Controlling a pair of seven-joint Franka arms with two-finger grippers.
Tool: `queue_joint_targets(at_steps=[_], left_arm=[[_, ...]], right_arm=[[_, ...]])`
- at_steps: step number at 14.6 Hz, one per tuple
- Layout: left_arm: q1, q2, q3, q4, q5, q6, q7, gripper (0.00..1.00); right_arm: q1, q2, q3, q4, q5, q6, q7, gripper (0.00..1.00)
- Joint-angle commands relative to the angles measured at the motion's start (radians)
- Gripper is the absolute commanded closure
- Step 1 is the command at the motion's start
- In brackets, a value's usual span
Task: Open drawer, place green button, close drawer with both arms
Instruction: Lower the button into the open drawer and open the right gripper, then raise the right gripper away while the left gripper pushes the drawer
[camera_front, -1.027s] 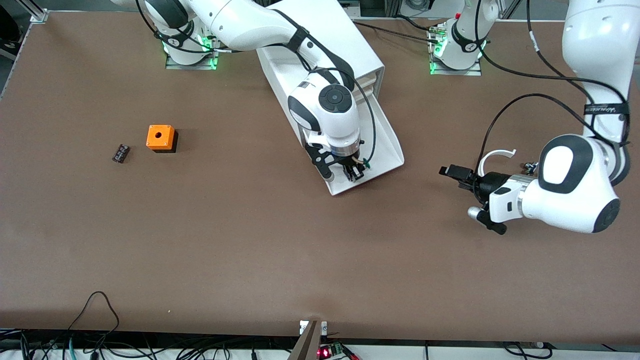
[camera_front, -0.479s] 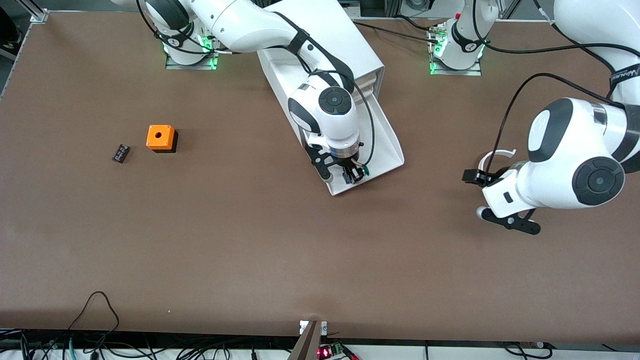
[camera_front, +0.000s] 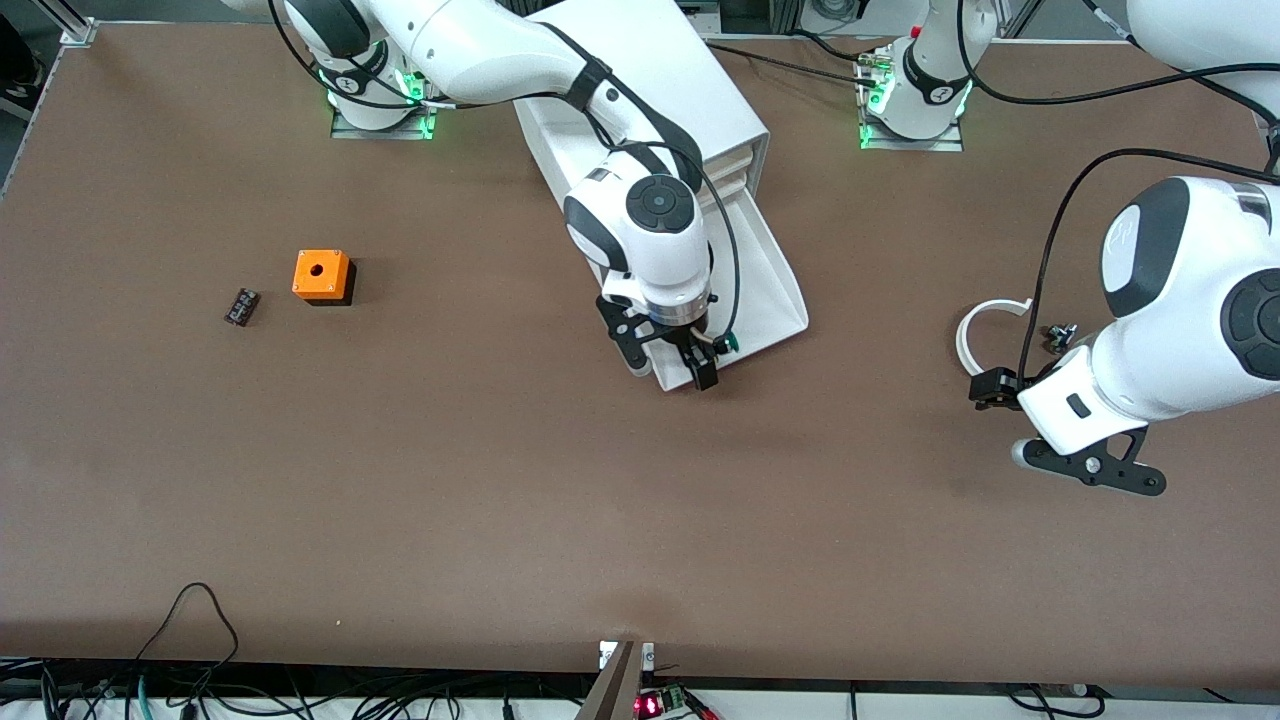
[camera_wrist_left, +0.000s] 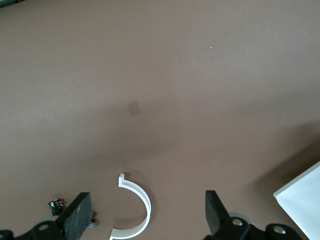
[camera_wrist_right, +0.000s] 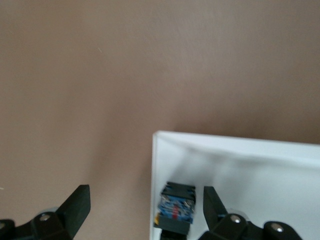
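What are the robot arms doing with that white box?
The drawer is pulled out of the white cabinet. The button lies inside it, near its front end. The right gripper hangs open over that end, holding nothing. The left gripper waits, open, over the table by a white curved piece. The drawer is not shut yet.

even overhead light, soft shadows; right wrist view blurred, perhaps from motion.
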Motion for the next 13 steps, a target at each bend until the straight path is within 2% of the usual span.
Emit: queue_joint_targets(at_steps=[1, 3, 6, 8, 11, 13], left_arm=[[-0.007, 0.011, -0.001, -0.013, -0.015, 0.011, -0.115, 0.0], [-0.009, 0.011, -0.004, -0.087, -0.017, 0.055, -0.288, 0.0], [-0.021, 0.006, -0.05, -0.217, -0.027, 0.108, -0.489, 0.0], [-0.042, 0.0, -0.071, -0.33, -0.023, 0.228, -0.636, 0.0], [-0.157, 0.003, -0.079, -0.49, 0.002, 0.479, -0.863, 0.0], [-0.211, 0.015, -0.082, -0.55, 0.113, 0.588, -1.024, 0.0]], right_arm=[[-0.078, -0.046, 0.015, 0.049, 0.035, -0.107, -0.13, 0.0], [-0.124, -0.091, 0.015, 0.048, 0.087, -0.171, -0.303, 0.0], [-0.184, -0.129, 0.015, 0.048, 0.093, -0.288, -0.611, 0.0], [-0.228, -0.152, 0.014, 0.046, 0.095, -0.332, -0.737, 0.0], [-0.305, -0.207, 0.01, 0.022, 0.098, -0.363, -0.95, 0.0], [-0.352, -0.227, 0.009, 0.013, 0.098, -0.403, -1.075, 0.0]])
